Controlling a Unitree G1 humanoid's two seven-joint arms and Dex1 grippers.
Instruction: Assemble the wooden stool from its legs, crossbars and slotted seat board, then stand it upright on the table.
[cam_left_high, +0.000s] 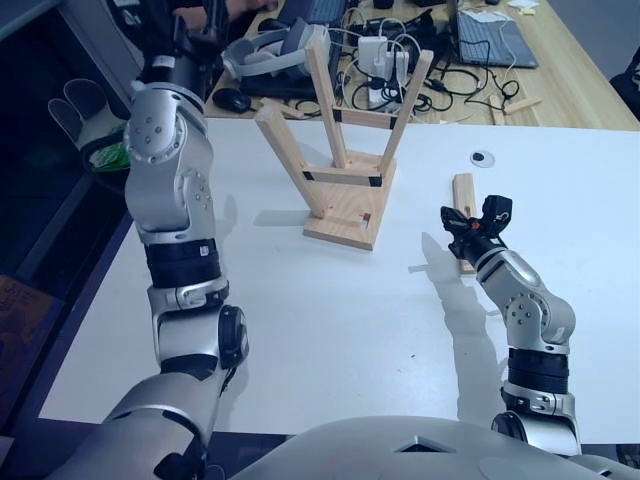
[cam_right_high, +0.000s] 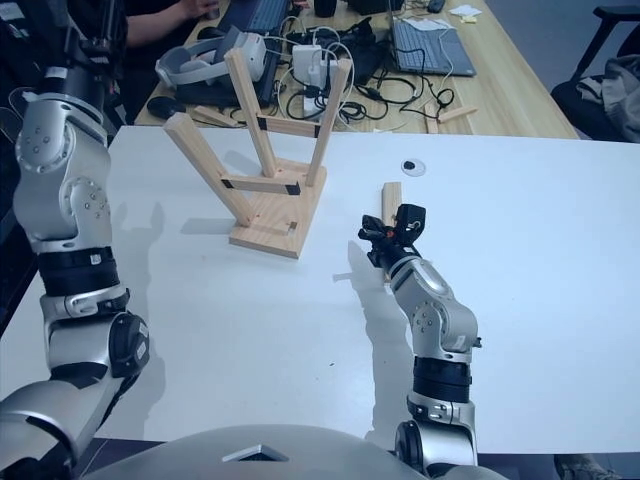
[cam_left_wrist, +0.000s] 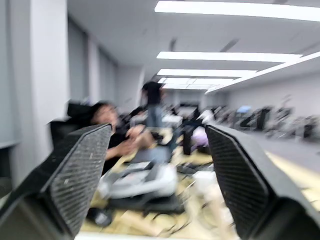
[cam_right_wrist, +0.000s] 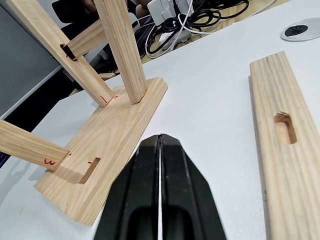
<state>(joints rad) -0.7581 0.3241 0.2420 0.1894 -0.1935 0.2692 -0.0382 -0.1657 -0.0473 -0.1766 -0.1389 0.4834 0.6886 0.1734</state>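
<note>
- Stool is part-built and upside down. The seat board lies flat on the counter, to the left of the right end effector and about level with it.
- Three legs stand up out of the board. One crossbar ties the far pair together; the other sticks out from the near leg, its far end free.
- The slot at the board corner nearest the right end effector is open, with no leg in it.
- A loose leg lies flat on the counter just beside the right end effector, on its right, mortise facing up. The fingers are apart from it.
- Right end effector: fingers pressed together, holding nothing, low over the counter, tip aimed at the board.
- Left end effector: fingers spread, nothing between them, raised high and well away from the stool, facing the room.
- Judgement: most of the build looks done.
- Left to do: pick up the loose leg and seat it in the open slot. Its mortise probably has to meet a crossbar end. Then turn the stool over onto its feet.
</note>
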